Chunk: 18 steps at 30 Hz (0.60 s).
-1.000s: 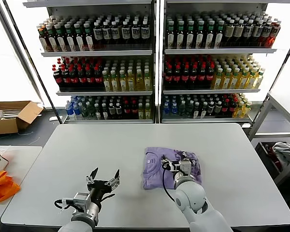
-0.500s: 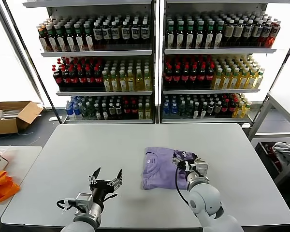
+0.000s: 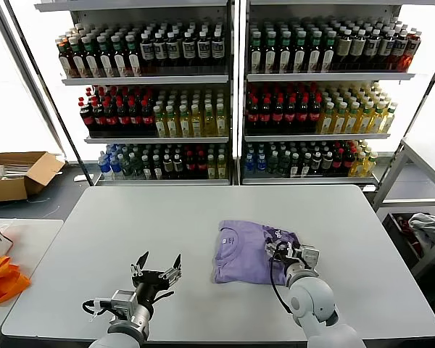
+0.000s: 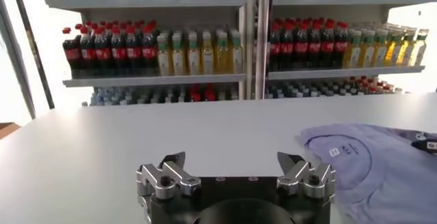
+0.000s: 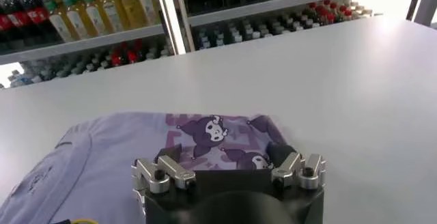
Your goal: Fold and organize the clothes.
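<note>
**Both tools wide over the table, shirt folded at centre-right**

And here we are at the white table (image 3: 167, 217), where the lavender T-shirt (image 3: 243, 254) lies folded in a compact bundle just right of the middle, neck label up and a strip of its dark purple cartoon print turned over along the far right edge (the wrist camera catches that print clearly (image 5: 218, 140)). The right tool (image 3: 288, 253) sits at the shirt's right edge, fingers spread wide, nothing pinched between them; whether they touch the cloth, I can't tell. Over on the near left, the left tool (image 3: 156, 272) hovers above bare table, jaws spread wide too, empty, well apart from the shirt (image 4: 382, 171). Behind it all, shelves of bottled drinks (image 3: 232, 94). Off to the far left, a cardboard box (image 3: 18, 174) and some orange fabric (image 3: 1, 279).
</note>
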Each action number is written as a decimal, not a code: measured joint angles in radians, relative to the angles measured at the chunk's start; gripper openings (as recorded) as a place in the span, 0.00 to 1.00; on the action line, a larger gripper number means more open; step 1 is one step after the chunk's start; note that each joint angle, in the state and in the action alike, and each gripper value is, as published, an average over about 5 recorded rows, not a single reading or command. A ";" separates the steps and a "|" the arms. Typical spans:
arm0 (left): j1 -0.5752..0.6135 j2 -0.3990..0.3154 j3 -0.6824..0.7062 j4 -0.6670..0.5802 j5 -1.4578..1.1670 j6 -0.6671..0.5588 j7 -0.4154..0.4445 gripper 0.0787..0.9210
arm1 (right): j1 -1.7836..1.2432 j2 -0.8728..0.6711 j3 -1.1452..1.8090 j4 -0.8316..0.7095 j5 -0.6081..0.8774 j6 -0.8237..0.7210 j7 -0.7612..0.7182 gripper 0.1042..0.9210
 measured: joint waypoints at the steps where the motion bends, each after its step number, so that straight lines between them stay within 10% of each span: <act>1: 0.000 -0.001 0.000 -0.001 0.001 -0.002 0.000 0.88 | -0.001 0.000 0.003 0.000 0.002 0.000 -0.001 0.88; 18: 0.019 -0.040 -0.006 -0.049 0.049 -0.090 -0.003 0.88 | -0.105 -0.098 0.105 0.251 -0.179 0.040 -0.102 0.88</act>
